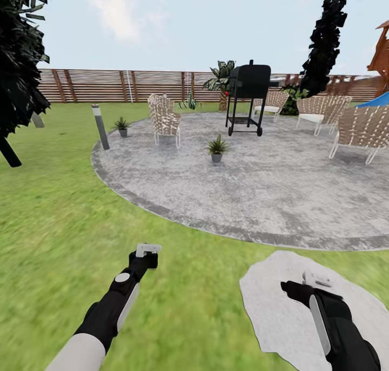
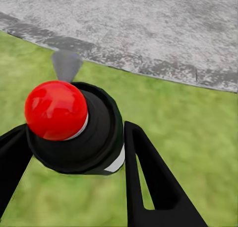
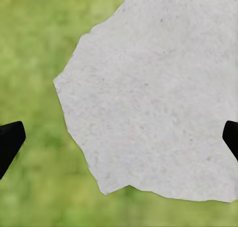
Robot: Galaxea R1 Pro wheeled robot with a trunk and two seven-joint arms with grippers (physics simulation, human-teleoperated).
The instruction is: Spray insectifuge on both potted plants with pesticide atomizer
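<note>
The round grey patio lies ahead across the lawn, with a black grill at its far side, woven chairs around it, a short bollard light at its left edge and the slatted fence behind. One potted plant stands on the paving in front of the grill; the other potted plant sits by the patio rim near the bollard. Open grass and paving lie between the robot and both plants.

The pesticide atomizer sits between the fingers of the left gripper, which close in on its dark body from either side (a red round knob and a white patch show on it). It is well apart from both plants. The left arm reaches forward and low over the grass.

The right gripper hangs over a pale stepping stone, jaws spread wide and empty.
</note>
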